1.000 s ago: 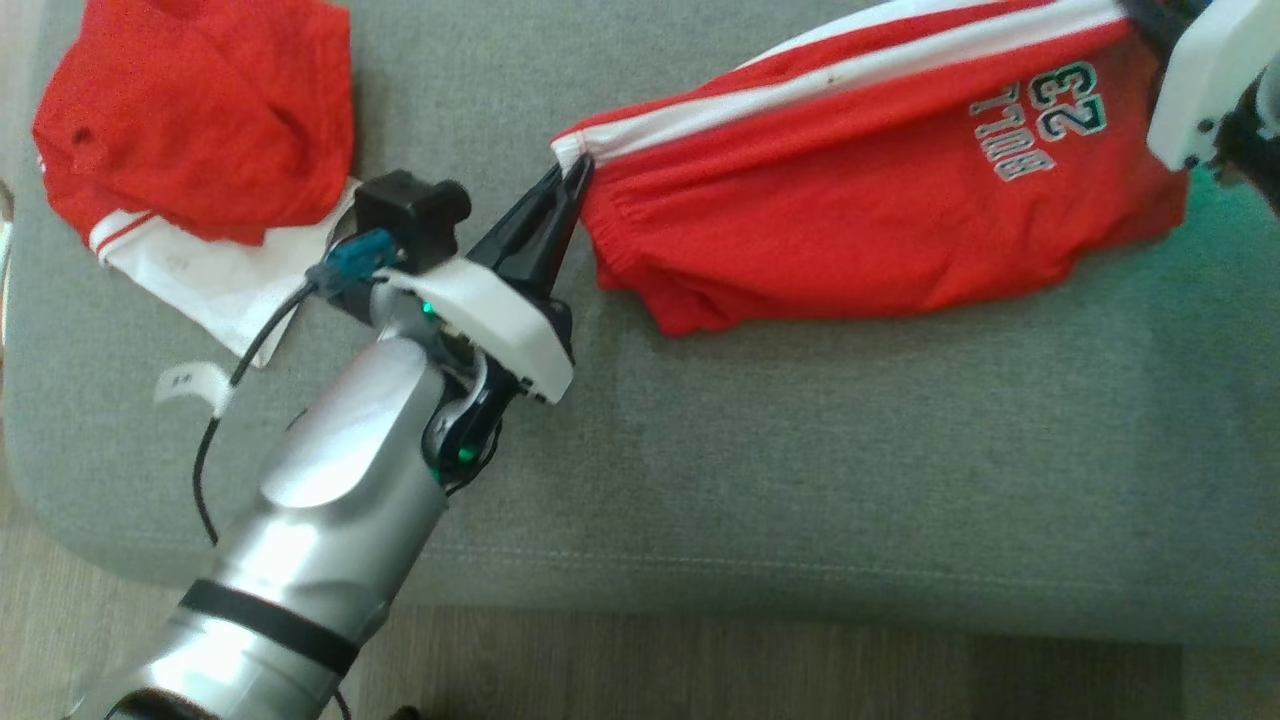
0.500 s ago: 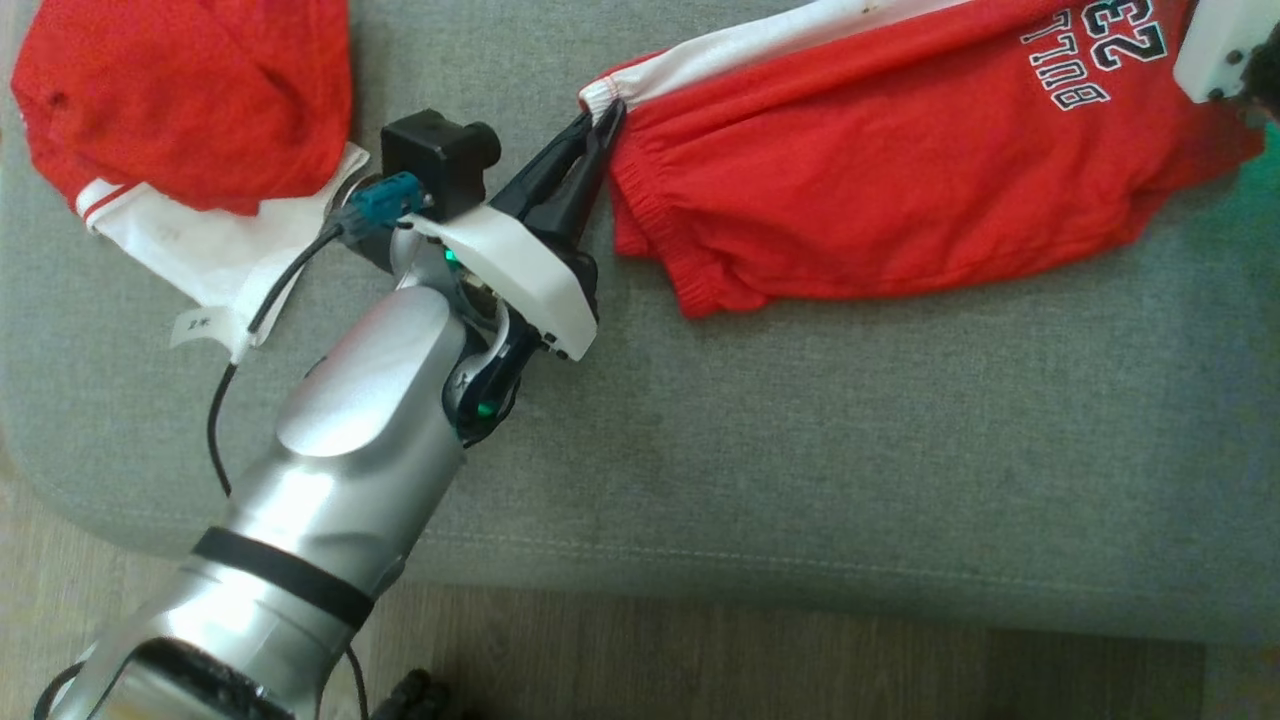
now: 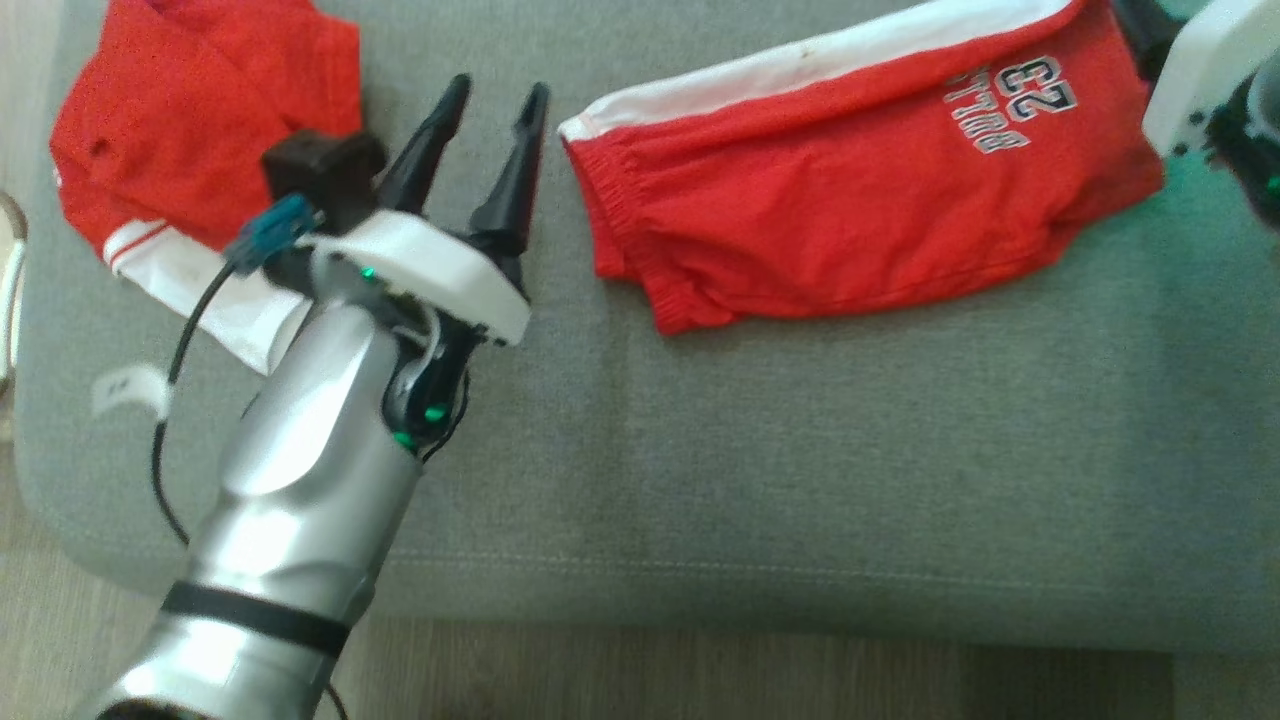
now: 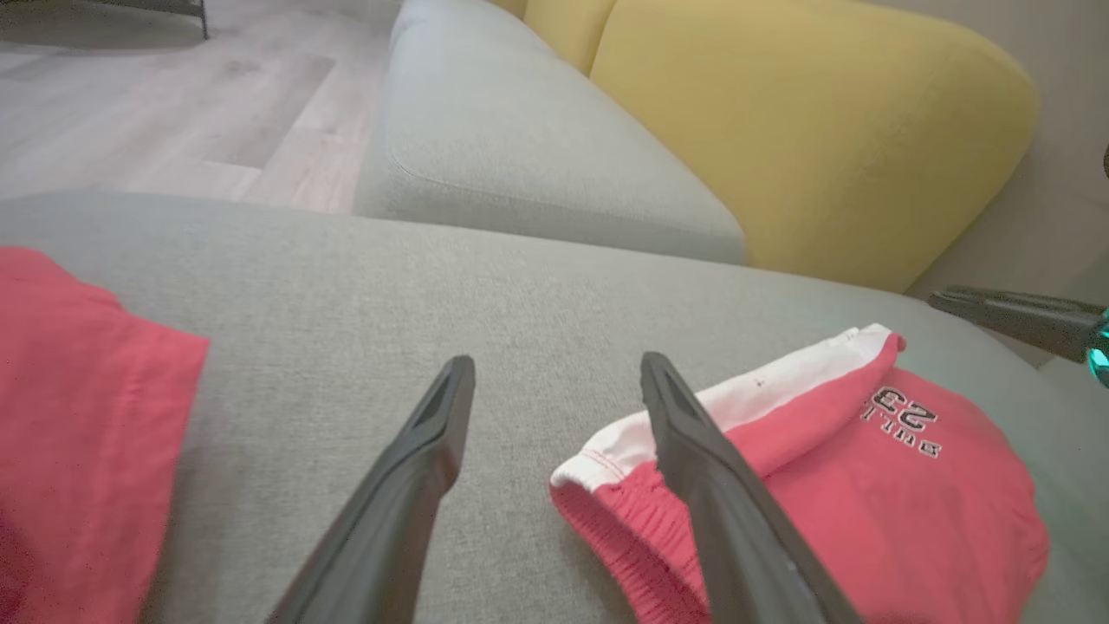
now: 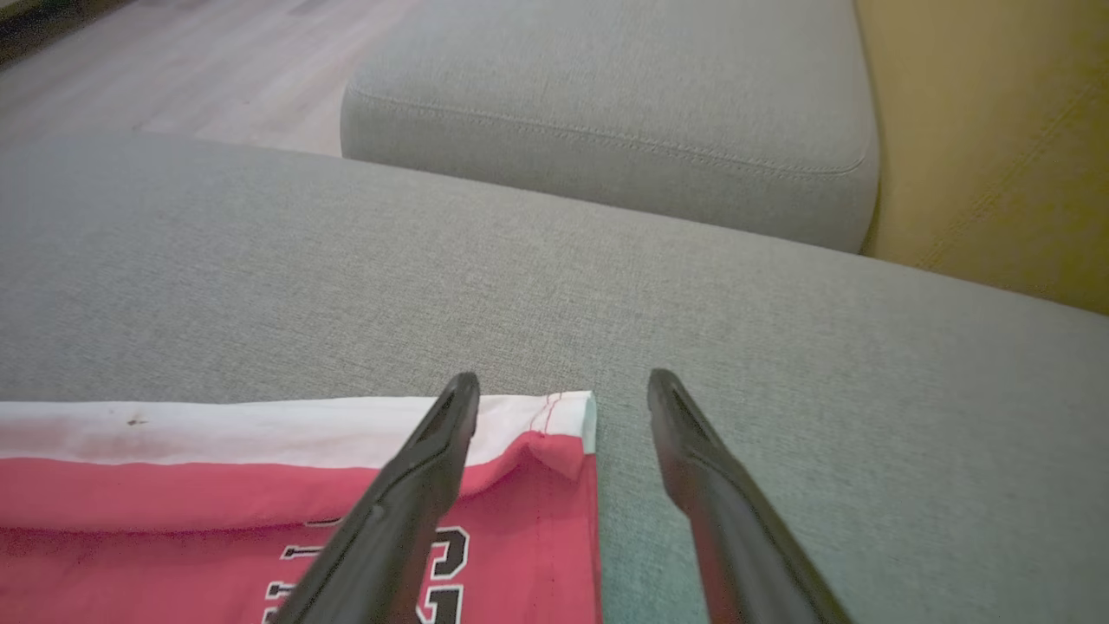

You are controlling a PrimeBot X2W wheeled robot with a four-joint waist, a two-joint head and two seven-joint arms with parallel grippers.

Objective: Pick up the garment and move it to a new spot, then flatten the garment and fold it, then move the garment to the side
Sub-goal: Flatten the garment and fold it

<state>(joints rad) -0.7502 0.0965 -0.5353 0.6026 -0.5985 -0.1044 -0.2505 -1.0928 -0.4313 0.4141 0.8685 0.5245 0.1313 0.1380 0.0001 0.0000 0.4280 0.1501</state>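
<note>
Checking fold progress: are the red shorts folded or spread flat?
Folded: the red shorts lie doubled over, two elastic edges overlapping at one end.

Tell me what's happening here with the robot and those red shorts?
The red shorts lie stretched out on the grey sofa cushion. The robot's left arm is at their waistband end and its right arm at the other end, both with jaws open and holding nothing. A second red and white garment lies crumpled to the left.
</note>
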